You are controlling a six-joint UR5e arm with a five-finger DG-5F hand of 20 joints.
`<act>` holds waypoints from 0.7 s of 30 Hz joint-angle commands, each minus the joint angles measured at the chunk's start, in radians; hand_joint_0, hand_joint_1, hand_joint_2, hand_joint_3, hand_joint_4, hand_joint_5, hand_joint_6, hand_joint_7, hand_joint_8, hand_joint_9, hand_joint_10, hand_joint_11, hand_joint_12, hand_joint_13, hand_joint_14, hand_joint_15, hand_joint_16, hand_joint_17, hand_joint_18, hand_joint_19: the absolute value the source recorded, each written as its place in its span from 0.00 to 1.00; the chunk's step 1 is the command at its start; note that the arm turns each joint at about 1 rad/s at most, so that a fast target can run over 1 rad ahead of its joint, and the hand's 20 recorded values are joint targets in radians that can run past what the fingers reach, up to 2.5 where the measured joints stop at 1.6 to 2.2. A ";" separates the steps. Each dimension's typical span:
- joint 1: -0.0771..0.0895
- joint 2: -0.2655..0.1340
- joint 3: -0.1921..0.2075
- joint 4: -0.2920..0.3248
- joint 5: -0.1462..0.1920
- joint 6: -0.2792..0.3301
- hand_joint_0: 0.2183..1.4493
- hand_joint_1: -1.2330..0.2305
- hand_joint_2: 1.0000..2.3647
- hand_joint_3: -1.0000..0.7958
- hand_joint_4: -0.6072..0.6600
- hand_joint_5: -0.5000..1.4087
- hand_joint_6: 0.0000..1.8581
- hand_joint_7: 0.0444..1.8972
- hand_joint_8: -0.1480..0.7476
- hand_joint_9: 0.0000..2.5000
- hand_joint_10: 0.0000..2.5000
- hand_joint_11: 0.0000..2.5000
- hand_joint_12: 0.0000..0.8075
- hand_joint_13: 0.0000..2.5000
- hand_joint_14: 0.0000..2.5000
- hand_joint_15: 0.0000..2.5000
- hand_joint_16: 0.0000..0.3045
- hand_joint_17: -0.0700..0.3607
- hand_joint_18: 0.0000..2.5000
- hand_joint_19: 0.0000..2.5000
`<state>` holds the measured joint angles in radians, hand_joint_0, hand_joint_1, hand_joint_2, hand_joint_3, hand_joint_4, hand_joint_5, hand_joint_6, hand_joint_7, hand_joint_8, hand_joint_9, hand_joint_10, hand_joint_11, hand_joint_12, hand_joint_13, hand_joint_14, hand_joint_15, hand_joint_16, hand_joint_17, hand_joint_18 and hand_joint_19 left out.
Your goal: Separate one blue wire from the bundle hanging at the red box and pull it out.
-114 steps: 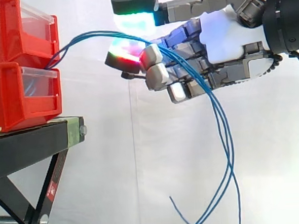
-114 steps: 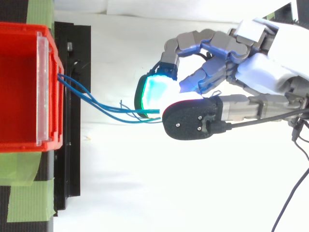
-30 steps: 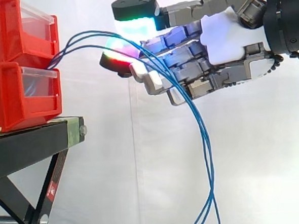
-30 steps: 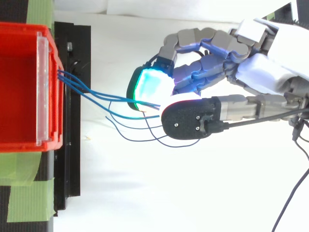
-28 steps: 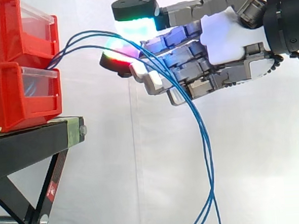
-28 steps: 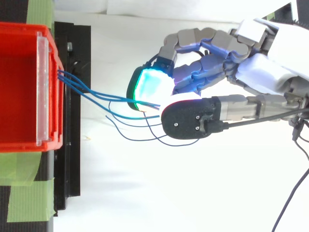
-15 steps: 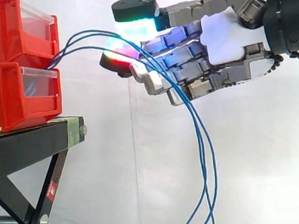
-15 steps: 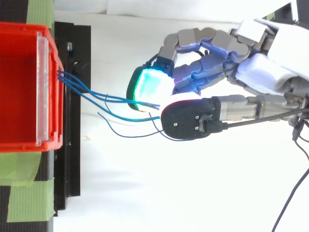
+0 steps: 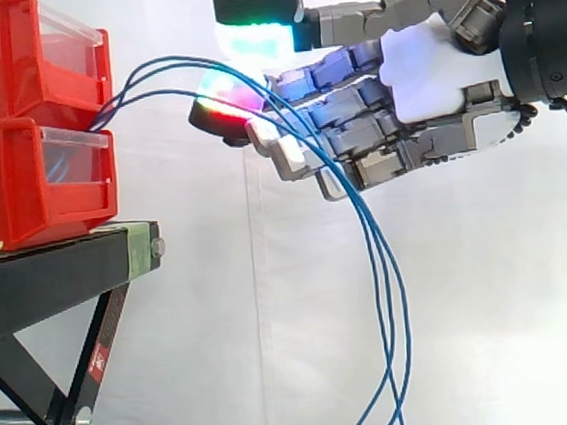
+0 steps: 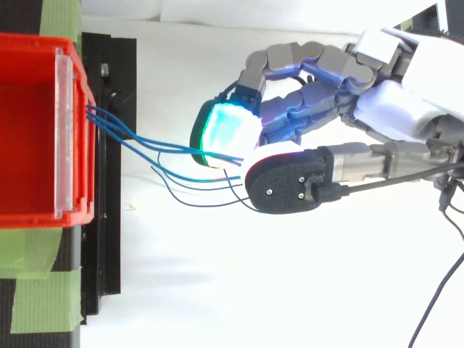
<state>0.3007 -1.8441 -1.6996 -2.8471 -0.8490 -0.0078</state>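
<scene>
Three wires (image 9: 115, 101) had fanned apart over the loosely open robot hand (image 9: 429, 69), frame centre; none pinched, singling-out now feasible.

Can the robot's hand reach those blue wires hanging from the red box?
Probably yes. The blue wires arch from the red box straight to the hand and lie against it; nothing stands between them.

Support: black stand (image 9: 56, 275) at the left, with a flat top on crossed legs and a bolt at its right end
On it: lower red bin (image 9: 22, 185) sits directly on the top, its clear front facing right
Stacked: upper red bin (image 9: 4, 56) rests on the lower one
Tape: green tape (image 10: 36, 297) lies on the stand beside the bins, possibly running under them
</scene>
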 commanded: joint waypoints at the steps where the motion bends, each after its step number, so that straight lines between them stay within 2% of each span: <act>1: 0.000 0.000 0.000 0.000 0.001 0.000 0.27 0.39 0.00 0.31 0.65 0.15 0.41 0.57 0.55 0.24 0.01 0.49 0.51 0.33 0.01 0.48 0.17 0.43 0.28 0.48; 6: 0.000 0.000 0.000 0.000 0.001 -0.001 0.28 0.35 0.00 0.31 0.65 0.15 0.41 0.58 0.55 0.24 0.01 0.49 0.50 0.33 0.01 0.48 0.16 0.42 0.28 0.48; 11: 0.000 0.000 0.000 0.000 0.001 -0.001 0.33 0.31 0.01 0.35 0.64 0.15 0.43 0.60 0.55 0.25 0.01 0.50 0.49 0.33 0.01 0.48 0.16 0.42 0.28 0.47; 21: 0.000 0.000 0.000 0.000 0.001 -0.001 0.40 0.28 0.02 0.41 0.64 0.14 0.46 0.56 0.53 0.25 0.01 0.51 0.48 0.33 0.01 0.47 0.16 0.41 0.28 0.45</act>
<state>0.3006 -1.8443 -1.6996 -2.8471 -0.8483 -0.0092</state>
